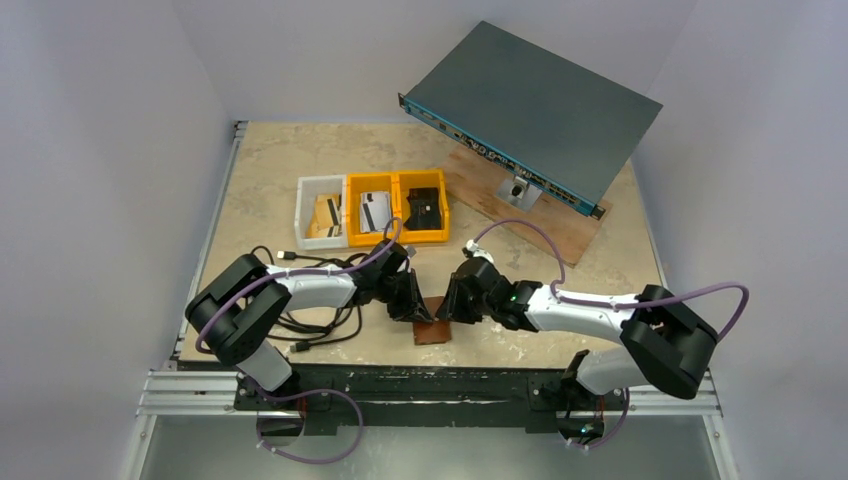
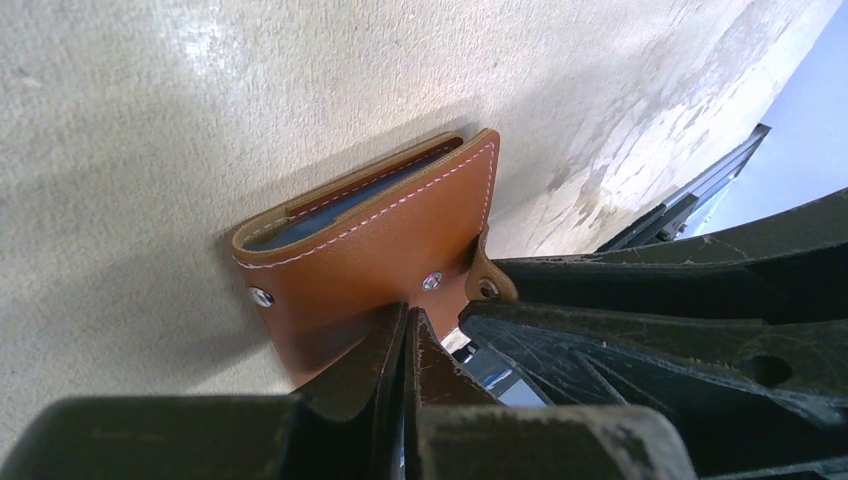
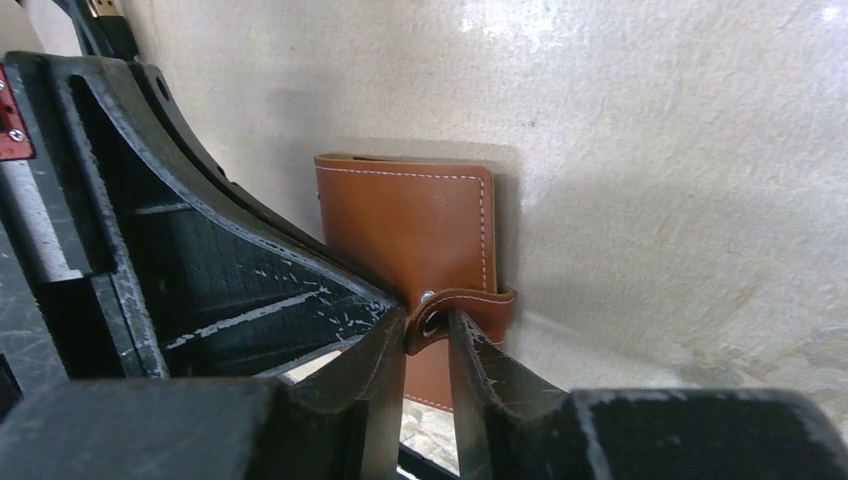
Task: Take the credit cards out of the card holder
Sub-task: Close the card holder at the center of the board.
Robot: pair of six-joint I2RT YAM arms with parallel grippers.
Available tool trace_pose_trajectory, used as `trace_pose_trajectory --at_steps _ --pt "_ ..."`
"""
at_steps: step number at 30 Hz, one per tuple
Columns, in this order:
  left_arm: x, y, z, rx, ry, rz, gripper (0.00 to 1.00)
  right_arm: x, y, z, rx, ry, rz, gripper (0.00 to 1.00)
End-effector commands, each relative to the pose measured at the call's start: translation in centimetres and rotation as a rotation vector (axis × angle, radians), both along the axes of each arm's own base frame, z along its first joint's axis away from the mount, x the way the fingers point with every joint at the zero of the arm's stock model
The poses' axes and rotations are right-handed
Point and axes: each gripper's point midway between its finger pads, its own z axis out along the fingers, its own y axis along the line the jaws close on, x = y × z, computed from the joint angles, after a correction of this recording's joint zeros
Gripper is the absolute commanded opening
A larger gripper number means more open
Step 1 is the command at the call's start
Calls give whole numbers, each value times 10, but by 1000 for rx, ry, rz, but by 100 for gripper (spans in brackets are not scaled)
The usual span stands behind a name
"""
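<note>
1. Two robot arms meet over a closed brown card holder (image 1: 433, 333), which lies on the table (image 1: 300, 150) near the front edge, betw. the two claws.
2. The right gripper (image 3: 428, 322) is opening around the holder's snap strap (image 3: 485, 300). The left gripper (image 2: 408, 325) has its fingers drawn together, tips over the middle of the cover. Whether any leather is nipped betw. them can't be told.
3. Step just done, by the look of it: undoing the strap, the opener before any card comes out.
4. Next move prob. calls for opening the cover while the left arm steadies the holder, w/o dragging it off the table edge.
5. Hidden: the holder's contents. Only a bluish sliver of pocket lining (image 2: 340, 205) shows at the open edge, so no. of cards inside is unknown. What look like credit cards (image 1: 372, 212) lie in the white bin (image 1: 320, 181) & a yellow bin (image 1: 372, 180) at the back, too small to read.
</note>
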Motion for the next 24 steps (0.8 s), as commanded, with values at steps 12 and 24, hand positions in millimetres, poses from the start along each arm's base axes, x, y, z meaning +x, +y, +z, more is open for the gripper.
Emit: trace_pose_trajectory --at_steps 12,24 --pt "3 8 16 38 -97 -46 0 9 19 3 42 11 -29 23" --pt "3 22 47 58 -191 -65 0 9 20 1 41 25 -38 38"
